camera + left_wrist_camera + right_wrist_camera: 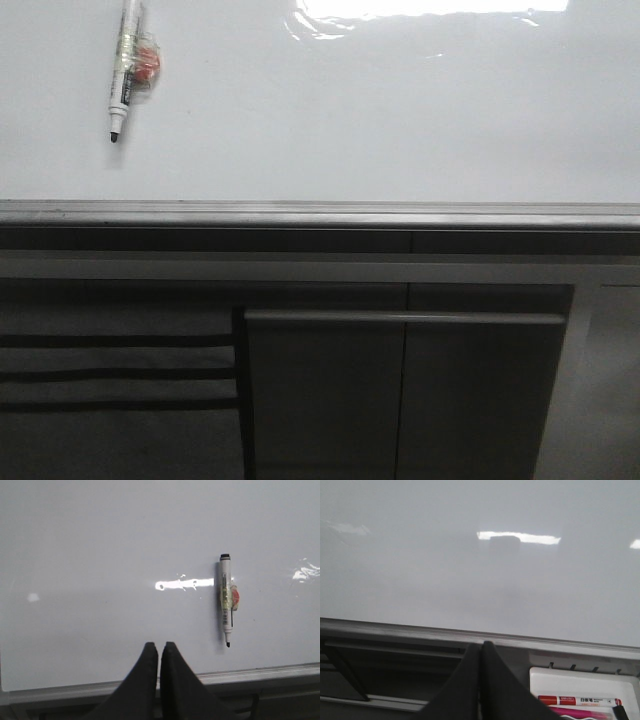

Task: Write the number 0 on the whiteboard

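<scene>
My left gripper [159, 647] is shut tight with nothing in it, its two black pointy fingers pressed together. My right gripper [481, 647] is shut and empty too. Both hang near the grey metal strip at the edge of the whiteboard [400, 130].

A little past my left fingers and off to the side lies the marker [226, 600], apart from them. It is thin and white, its black tip bare and pointing back toward the strip. A bit of tape and something red sit on its middle.

The board is flat, white and shiny, with bright glare spots. I see no number 0 on it yet.

I think the first job is picking up the marker. I should open the left fingers wide, come down over its middle, and squeeze gently so it does not roll

Well below my right gripper and off to the right is a white tray [585, 680] with a red pen [580, 700]
</scene>
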`<state>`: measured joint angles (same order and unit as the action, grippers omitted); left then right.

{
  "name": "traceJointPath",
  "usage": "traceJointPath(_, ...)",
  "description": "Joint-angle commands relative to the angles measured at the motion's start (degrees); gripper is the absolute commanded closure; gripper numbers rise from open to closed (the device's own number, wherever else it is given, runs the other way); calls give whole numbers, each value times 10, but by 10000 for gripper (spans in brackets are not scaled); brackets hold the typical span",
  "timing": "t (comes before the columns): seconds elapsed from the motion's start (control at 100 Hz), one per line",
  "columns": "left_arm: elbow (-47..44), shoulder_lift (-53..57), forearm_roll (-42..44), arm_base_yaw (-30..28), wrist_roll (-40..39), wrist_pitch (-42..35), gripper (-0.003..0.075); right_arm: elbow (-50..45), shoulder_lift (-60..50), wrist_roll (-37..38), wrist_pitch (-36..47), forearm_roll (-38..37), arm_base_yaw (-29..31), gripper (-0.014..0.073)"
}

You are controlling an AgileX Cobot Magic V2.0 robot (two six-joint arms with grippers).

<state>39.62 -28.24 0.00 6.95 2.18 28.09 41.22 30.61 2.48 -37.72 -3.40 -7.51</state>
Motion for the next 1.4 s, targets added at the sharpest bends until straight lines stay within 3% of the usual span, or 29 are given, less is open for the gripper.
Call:
traceJointPath(0.0, 20, -28, -15, -1, 0, -42, 741, 21, 19, -7, 40, 0, -1, 666)
traceJointPath(0.3, 20, -105, -21, -1, 0, -48, 739, 21, 49, -7, 20, 0, -1, 664)
traceJointPath(0.38, 20, -132, -21, -1, 4, -48, 710, 21, 54, -7, 15, 0, -1, 612)
traceJointPath(0.45, 20, -155, -23, 5, 5, -50, 617, 21, 58, -7, 15, 0, -1, 522)
traceJointPath(0.55, 20, -185, -43, 30, 5, -67, 416, 21, 61, -7, 15, 0, -1, 375)
traceJointPath(0.64, 21, -217, -61, 69, 5, -100, 319, 21, 61, -7, 16, 0, -1, 325)
traceJointPath(0.86, 46, -331, -58, 154, 5, -189, 335, 21, 61, -7, 17, 0, -1, 326)
traceJointPath(1.15, 153, -494, -55, 155, 5, -183, 335, 21, 61, -7, 15, 0, -1, 326)
traceJointPath(1.39, 213, -567, -44, 152, 5, -180, 335, 21, 61, -7, 12, 0, -1, 326)
